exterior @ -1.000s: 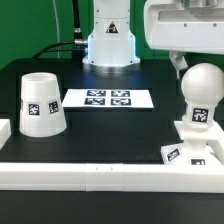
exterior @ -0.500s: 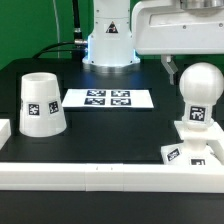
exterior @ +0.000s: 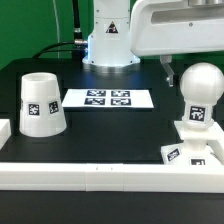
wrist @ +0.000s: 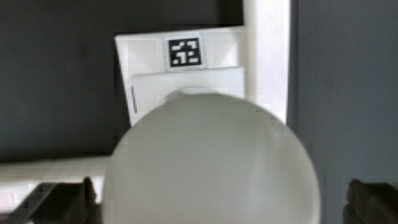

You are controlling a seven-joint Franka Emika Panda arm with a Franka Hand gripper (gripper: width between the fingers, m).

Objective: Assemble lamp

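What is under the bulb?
Under the bulb sits the base, tags showing. In the wrist view the head covers the stem and part of the base.

The exterior camera sits low and a little raised, opposite the arm's pedestal point(exterior: 110, 45), which stands at top centre of its frame. It looks across the white rail point(exterior: 100, 176) along the bottom edge and takes in a wide stretch of the black table point(exterior: 110, 135). The wrist camera looks down from very close. Both views share the bulb point(wrist: 214, 160), which fills much of the wrist picture, and the base point(wrist: 178, 60).
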